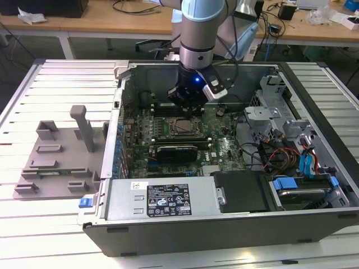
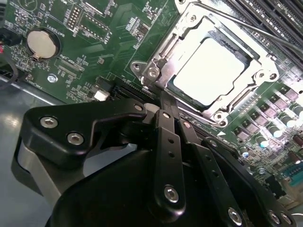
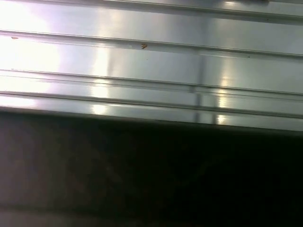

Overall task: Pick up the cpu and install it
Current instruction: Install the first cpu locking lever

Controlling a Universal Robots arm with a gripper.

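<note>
The cpu [image 2: 211, 71] is seated in the socket [image 2: 208, 66] on the board [image 1: 185, 134], metal top up, inside the open case [image 1: 224, 185]. The gripper [image 2: 163, 97] is held just above the socket's far edge; in the second wrist view its fingers [image 2: 168, 123] are drawn together with nothing between them. The install looks done or nearly so. A check for a flush, square seat is advised, and side loads on the chip are best avoided. The grey tray [image 1: 56, 162] sits outside the case, at the exterior view's left.
</note>
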